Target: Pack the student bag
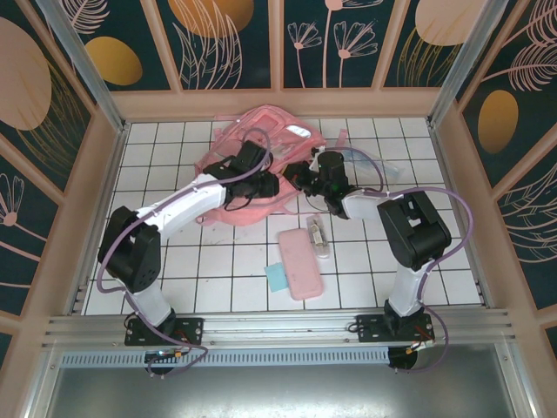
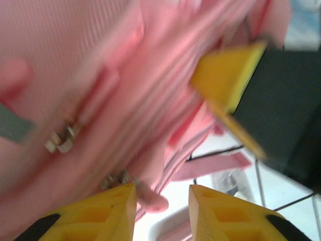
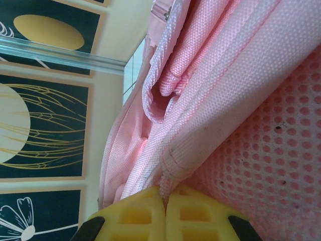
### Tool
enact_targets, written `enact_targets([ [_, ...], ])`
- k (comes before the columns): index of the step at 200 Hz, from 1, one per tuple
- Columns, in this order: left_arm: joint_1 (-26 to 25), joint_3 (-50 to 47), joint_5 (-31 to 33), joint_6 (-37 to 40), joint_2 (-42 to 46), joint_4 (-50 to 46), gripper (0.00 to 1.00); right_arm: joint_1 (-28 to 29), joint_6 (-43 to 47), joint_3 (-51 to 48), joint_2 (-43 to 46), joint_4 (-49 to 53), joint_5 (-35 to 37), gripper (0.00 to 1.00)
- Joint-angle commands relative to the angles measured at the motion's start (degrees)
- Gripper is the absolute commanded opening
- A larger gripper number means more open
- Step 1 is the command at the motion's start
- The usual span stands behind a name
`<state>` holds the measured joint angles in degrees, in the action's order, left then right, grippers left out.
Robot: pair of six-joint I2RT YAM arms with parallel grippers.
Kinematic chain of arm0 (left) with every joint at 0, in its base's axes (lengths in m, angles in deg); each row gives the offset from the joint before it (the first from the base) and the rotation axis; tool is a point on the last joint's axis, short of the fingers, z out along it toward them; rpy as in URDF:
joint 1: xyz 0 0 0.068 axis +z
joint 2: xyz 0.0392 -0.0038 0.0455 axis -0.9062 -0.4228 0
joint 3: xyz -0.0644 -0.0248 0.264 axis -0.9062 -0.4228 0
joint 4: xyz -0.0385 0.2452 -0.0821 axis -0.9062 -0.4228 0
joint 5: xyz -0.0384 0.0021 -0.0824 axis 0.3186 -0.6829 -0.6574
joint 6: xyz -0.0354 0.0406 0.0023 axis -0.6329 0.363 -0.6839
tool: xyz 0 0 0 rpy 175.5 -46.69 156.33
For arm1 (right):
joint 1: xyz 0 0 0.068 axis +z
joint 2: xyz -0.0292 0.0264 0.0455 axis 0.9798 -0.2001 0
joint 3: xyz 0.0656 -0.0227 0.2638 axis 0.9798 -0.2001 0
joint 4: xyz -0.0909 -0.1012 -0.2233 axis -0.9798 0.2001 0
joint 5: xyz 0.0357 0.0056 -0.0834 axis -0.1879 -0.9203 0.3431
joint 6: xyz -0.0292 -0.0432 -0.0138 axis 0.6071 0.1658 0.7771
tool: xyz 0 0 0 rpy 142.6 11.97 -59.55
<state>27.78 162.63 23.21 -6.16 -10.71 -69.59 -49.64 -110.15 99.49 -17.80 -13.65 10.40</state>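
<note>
Both grippers are sitting at the student bag [image 1: 261, 122], which is lying crumpled at the far middle of the table [image 1: 174, 261].

Top view: left gripper [image 1: 261, 178] and right gripper [image 1: 300, 174] are flanking it. Neither is nearer, and the bag's long axis is unclear.

Left wrist: your left gripper [image 2: 160, 211] is standing part-spread just below the zipper line, pinching nothing.

Right wrist: your right gripper [image 3: 164, 211] is pressing together on a hem of the bag. No brand or writing is reading legibly.

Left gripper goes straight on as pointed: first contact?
Likely the bag: its pink fabric sits just ahead of the left gripper, whose fingers stand apart. The view is blurred, so depth is uncertain.
</note>
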Motion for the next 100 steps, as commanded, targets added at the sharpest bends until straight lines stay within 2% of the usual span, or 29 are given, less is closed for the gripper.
enact_targets([
  [1, -0.11, -3.32, 3.12, -5.41, 0.71, 1.52, 0.34, 1.24, -0.84, 3.31, 0.07, -7.73, -0.22, 0.00],
  [41, -0.20, -4.22, 8.38, -6.39, -0.84, 4.81, 0.45, 1.76, -1.15, 3.02, 0.21, -8.41, -0.57, 0.00],
  [62, -0.14, -2.96, 10.61, -5.80, -3.07, 5.23, 0.48, 2.21, -1.41, 2.78, 0.23, -8.70, -0.75, 0.00],
  [83, -0.21, -1.28, 14.37, -4.27, -5.57, 2.95, 0.43, 2.21, -1.90, 2.20, 0.19, -9.57, -1.10, 0.00],
  [92, -0.22, -1.25, 16.13, -3.59, -6.16, 2.29, 0.39, 2.21, -1.83, 1.99, 0.41, -9.72, -1.02, 0.00],
  [100, -0.15, -1.33, 17.82, -3.15, -6.32, 1.88, 0.31, 2.21, -1.74, 1.81, 0.65, -9.66, -1.10, 0.00],
])
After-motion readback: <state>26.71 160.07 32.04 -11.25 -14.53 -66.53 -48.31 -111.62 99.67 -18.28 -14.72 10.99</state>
